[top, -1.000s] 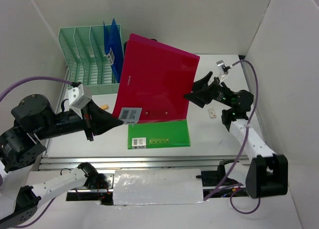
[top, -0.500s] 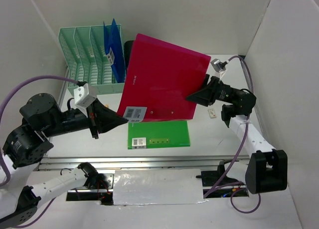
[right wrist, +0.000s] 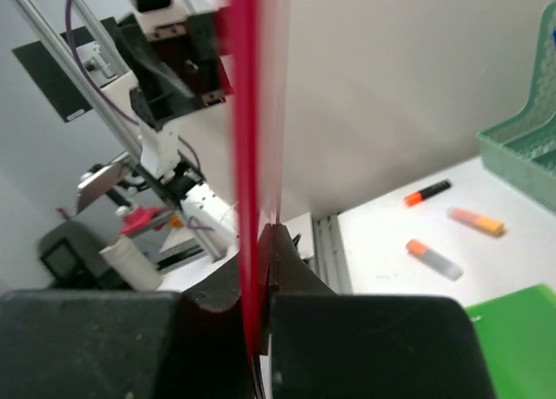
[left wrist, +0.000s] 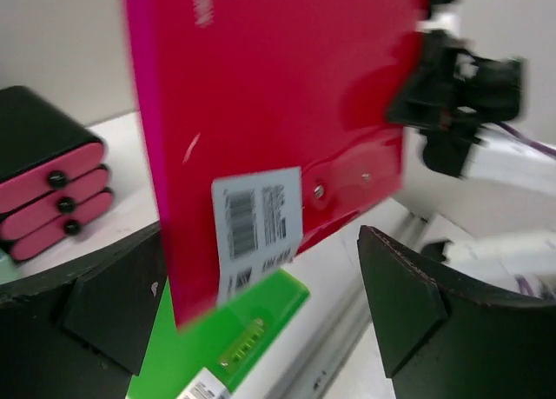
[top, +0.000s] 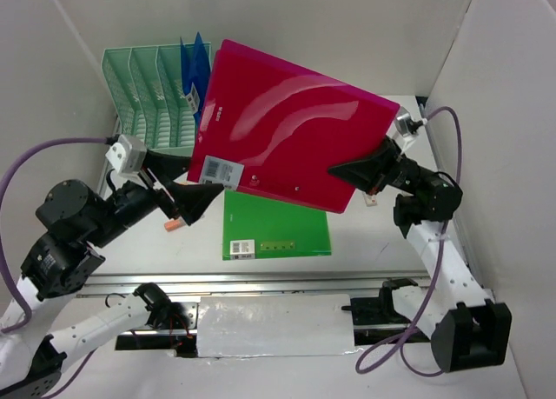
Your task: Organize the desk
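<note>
A large red folder (top: 287, 125) hangs tilted above the white desk (top: 373, 234). My right gripper (top: 343, 177) is shut on its right edge. The right wrist view shows that edge (right wrist: 248, 156) pinched between the jaws of the right gripper (right wrist: 265, 242). My left gripper (top: 204, 177) stands open by the folder's lower left corner, near its barcode label. In the left wrist view the folder (left wrist: 278, 95) hangs ahead of the left gripper (left wrist: 261, 286), whose jaws stand wide apart and touch nothing. A green folder (top: 278, 229) lies flat on the desk beneath.
A mint-green file rack (top: 143, 95) with blue folders (top: 195, 64) stands at the back left. A black drawer box with pink fronts (left wrist: 48, 182) sits behind the red folder. Markers (right wrist: 475, 220) lie on the desk's left side. A silver rail (top: 217, 282) runs along the front edge.
My right gripper has shut on the red folder's right edge. My left gripper has opened and let go of its lower left corner. The folder has risen and tilted.
</note>
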Controlling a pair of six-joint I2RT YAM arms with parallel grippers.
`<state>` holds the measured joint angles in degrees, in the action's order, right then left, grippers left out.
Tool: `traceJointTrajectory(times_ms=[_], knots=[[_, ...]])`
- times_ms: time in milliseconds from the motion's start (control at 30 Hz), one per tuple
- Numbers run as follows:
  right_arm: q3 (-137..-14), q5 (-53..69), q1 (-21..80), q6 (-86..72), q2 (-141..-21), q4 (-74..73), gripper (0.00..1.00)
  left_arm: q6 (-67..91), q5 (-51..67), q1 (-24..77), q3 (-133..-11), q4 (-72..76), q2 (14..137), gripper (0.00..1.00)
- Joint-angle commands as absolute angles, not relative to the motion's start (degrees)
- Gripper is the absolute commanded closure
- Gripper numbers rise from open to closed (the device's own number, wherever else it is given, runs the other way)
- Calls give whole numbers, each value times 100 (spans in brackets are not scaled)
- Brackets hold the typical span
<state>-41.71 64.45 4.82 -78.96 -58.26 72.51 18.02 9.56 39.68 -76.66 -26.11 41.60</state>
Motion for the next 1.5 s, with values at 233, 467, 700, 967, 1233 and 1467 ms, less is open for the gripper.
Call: traceJointTrajectory(times_ms=[233,467,700,967,1233,1467], knots=[[-4096,4536,519,-7636,-4509,5948,100,2442,-747,3981,-5838,329,3279,0],[-4148,4421,519,-8278,-4499,6405,100,3015,40,3973,-5194,1968,3199,0],[-4104,4535,519,-8736,-4641,6996,100,3698,1300,3973,-5687,2513,3726,0],[-4069,4632,527,-9307,-4772,7813,100,3841,976,3981,-5880,2514,3964,0],[-4069,4957,545,-9272,-4790,7672,100,3797,1036,3981,-6098,2804,4148,1],[-4219,5159,536,-9176,-4772,7533,100,4078,1722,3973,-6521,2927,4728,32]])
